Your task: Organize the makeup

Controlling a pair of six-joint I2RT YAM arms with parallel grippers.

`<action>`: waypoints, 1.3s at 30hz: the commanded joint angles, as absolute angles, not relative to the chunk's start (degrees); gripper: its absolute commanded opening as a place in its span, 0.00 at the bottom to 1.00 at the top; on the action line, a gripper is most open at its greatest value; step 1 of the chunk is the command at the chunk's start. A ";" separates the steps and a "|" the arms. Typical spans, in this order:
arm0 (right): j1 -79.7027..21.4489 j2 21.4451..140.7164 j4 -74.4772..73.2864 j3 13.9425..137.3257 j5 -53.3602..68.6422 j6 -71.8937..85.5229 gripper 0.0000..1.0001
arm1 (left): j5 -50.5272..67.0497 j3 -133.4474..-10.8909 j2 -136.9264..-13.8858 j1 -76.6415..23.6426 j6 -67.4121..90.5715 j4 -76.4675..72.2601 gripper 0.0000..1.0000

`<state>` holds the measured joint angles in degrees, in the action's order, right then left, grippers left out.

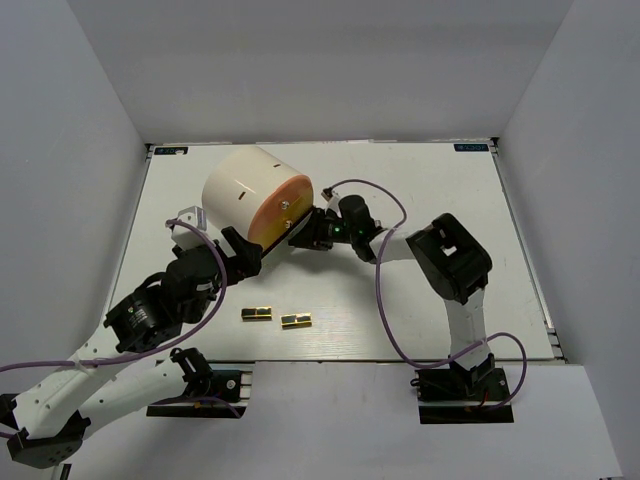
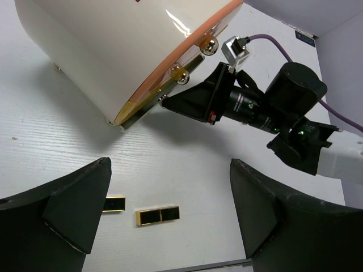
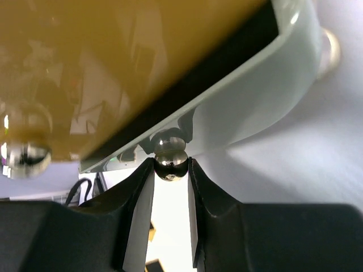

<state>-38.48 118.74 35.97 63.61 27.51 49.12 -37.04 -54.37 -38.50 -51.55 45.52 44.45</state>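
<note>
Two little gold-and-black makeup cases (image 1: 257,313) (image 1: 295,320) lie flat on the white table, near its front edge. In the left wrist view one case (image 2: 157,215) shows whole, while the other (image 2: 113,204) is half hidden behind a finger. My left gripper (image 2: 170,164) hovers wide open above them, holding nothing. My right gripper (image 3: 171,165) is shut on a small round metal knob (image 3: 171,161) at the lower rim of the orange face (image 1: 283,210). Both pads touch the knob. No other makeup is in view.
The big cream cylinder (image 1: 245,190) lies on its side at the back left, its orange face toward the right arm. Two more round knobs (image 2: 209,44) (image 2: 182,76) stick out of that face. Grey walls enclose the table (image 1: 430,200) on three sides.
</note>
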 commanded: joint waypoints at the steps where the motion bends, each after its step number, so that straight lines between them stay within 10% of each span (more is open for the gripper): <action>1: -37.53 113.91 38.41 59.95 29.09 48.25 0.20 | -37.00 -54.67 -38.41 -51.94 45.18 42.54 0.95; 13: -35.24 106.44 39.73 50.01 30.41 46.85 0.22 | -35.68 -54.14 -39.55 -51.94 44.38 39.90 0.95; 19: -35.07 105.65 40.61 50.45 32.34 44.22 0.61 | -34.45 -54.40 -40.34 -51.94 45.00 40.16 0.95; 27: -32.79 99.76 30.52 51.85 34.63 32.63 0.65 | -33.31 -54.58 -41.49 -51.94 49.12 42.89 0.95; 33: -30.86 94.05 2.06 59.75 26.22 8.73 0.60 | -33.66 -55.19 -42.63 -51.94 59.03 50.52 0.90; 39: -25.94 89.12 -9.31 61.26 9.87 0.27 0.12 | -35.68 -52.48 -36.76 -51.94 69.85 58.36 0.61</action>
